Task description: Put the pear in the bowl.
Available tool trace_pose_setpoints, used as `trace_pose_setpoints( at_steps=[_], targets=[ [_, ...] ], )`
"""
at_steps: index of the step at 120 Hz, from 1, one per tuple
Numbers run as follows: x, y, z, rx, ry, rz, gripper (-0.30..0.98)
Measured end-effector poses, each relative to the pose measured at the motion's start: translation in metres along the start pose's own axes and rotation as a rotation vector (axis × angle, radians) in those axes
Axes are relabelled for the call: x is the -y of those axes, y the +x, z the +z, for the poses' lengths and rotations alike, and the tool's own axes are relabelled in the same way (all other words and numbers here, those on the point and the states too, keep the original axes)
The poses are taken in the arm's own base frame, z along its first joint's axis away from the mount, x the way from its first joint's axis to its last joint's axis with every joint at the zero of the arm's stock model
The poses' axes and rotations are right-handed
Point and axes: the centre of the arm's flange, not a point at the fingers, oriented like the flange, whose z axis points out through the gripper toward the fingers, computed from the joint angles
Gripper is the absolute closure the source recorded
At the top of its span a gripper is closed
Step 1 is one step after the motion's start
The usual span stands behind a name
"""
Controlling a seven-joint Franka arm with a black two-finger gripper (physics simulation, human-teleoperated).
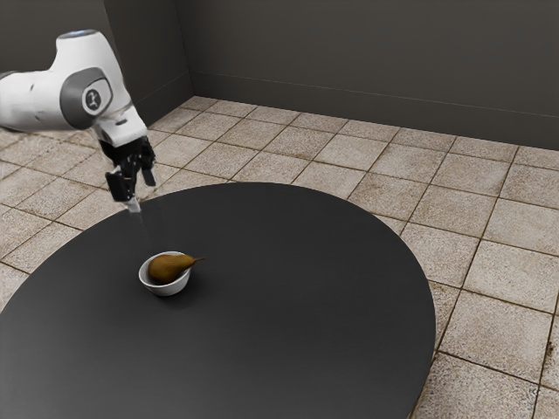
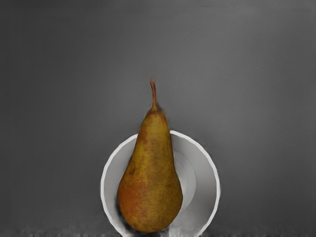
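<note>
Pear [image 1: 169, 267] resting in the bowl [image 1: 167, 289] below my empty gripper [image 1: 137, 190], its fingers parted, I judge the placing done, the next move calling only for backing clear.

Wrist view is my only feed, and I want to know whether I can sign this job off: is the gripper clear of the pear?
Observer: Yes. In the exterior view the gripper hangs well above the pear, with a plain gap between them.

Operator: Good. Is it open?

Observer: It looks open: its fingers stand apart, with nothing held between them.

Operator: And any edge nearby that I should worry about?

Observer: No. The bowl stands upright on a round black table, well in from the rim.
</note>
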Motion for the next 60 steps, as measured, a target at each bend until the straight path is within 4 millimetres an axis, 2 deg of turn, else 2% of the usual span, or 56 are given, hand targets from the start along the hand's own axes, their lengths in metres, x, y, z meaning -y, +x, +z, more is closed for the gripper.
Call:
trace_pose_setpoints(
  at_steps=[11, 31, 45, 60],
  targets=[
    [-0.017, 0.032, -0.074, 0.001, 0.066, 0.008, 0.02],
    [-0.061, 0.095, -0.161, 0.008, 0.102, -0.054, 0.01],
    [-0.080, 0.108, -0.186, 0.022, 0.082, -0.186, 0.00],
    [-0.093, 0.114, -0.188, 0.035, 0.022, -0.360, 0.00]
  ],
)
